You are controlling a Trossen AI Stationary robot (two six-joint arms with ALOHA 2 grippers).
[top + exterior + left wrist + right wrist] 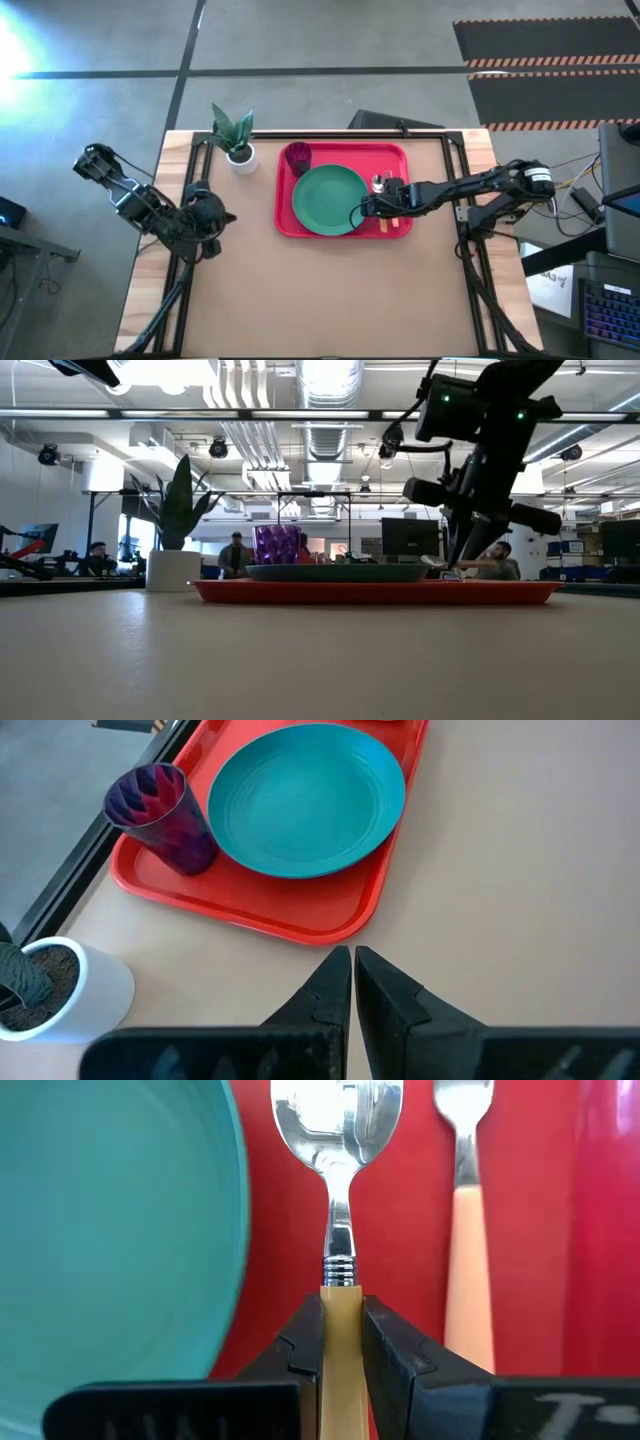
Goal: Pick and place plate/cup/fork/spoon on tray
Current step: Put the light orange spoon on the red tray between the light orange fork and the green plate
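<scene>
The red tray (288, 222) lies at the middle of the table's far side. On it rest the teal plate (328, 200) and, at its far left corner, the upright purple cup (298, 157). The fork (467, 1230) lies flat on the tray's right strip. Beside it is the spoon (337, 1115), with my right gripper (342, 1305) shut on it between plate and fork. My left gripper (353, 980) is shut on nothing, over the bare table left of the tray. My right gripper pinches the spoon's orange-yellow handle (340, 1295) between its two fingers, close to where the handle meets the silver neck. The fingers slant down from the table's right side and lie along the handle. The bowl points ahead over the tray; whether it rests there, I cannot tell.
A small white pot with a green plant (240, 150) stands at the far edge, left of the tray. Bare tabletop stretches along the whole near side (320, 300). People and desks show in the room behind the table.
</scene>
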